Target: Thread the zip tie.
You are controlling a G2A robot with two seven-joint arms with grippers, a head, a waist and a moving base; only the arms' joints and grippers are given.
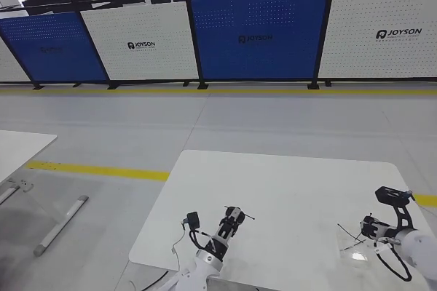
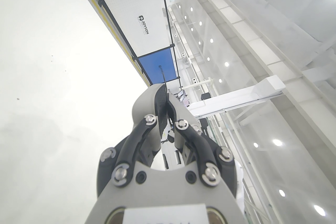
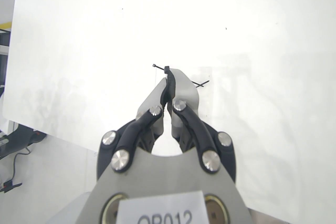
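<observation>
My left gripper [image 1: 233, 215] hovers over the near left part of the white table [image 1: 291, 182], shut on a thin black zip tie [image 1: 245, 216]. In the left wrist view that zip tie [image 2: 161, 74] pokes out past the closed fingertips of the gripper [image 2: 164, 90]. My right gripper [image 1: 365, 228] is at the near right of the table, shut on another black zip tie [image 1: 347, 233]. In the right wrist view that gripper [image 3: 168, 73] pinches the zip tie, whose small head [image 3: 154, 65] sticks out on one side and whose tail [image 3: 202, 83] on the other.
A second white table [image 1: 7, 153] stands off to the left, with the white foot of its leg on the floor. Blue and white pegboard panels [image 1: 255, 40] line the back. A yellow floor line [image 1: 95, 170] runs behind the table.
</observation>
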